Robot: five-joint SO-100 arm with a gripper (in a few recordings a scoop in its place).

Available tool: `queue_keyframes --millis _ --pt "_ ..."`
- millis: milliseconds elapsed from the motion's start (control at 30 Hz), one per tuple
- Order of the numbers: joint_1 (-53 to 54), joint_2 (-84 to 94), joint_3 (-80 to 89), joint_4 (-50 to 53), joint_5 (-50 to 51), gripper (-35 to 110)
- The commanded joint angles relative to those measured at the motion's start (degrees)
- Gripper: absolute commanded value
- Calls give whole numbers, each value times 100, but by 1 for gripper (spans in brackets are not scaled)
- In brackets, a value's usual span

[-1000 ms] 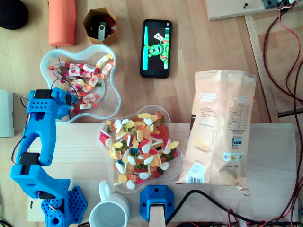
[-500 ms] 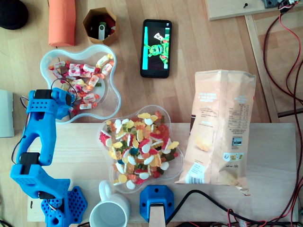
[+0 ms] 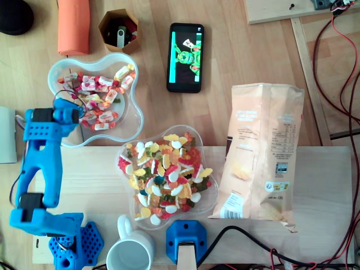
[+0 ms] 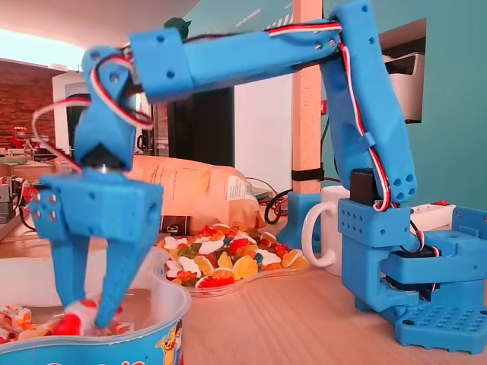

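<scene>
Arm has swung left in the overhead view! The gripper (image 4: pixel 90 325) points straight down into the white bowl (image 4: pixel 144 338), fingers slightly spread. A wrapped sweet (image 4: pixel 74 325) is held between the tips, lifted above the other sweets.

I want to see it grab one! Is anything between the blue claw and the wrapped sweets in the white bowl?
Nothing visible is in the way. The gripper reaches inside the white bowl, tips down above the wrapped sweets, holding a red-and-white one.
</scene>
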Motion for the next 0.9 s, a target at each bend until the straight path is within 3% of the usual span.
queue_keyframes --millis 0,333,700,867 --pt "-26 896 -325 26 62 -4" --pt "-26 2373 -290 88 62 -4" --pt "-9 4579 -255 2566 44 -4" --pt "-26 5836 562 2733 -79 -3"
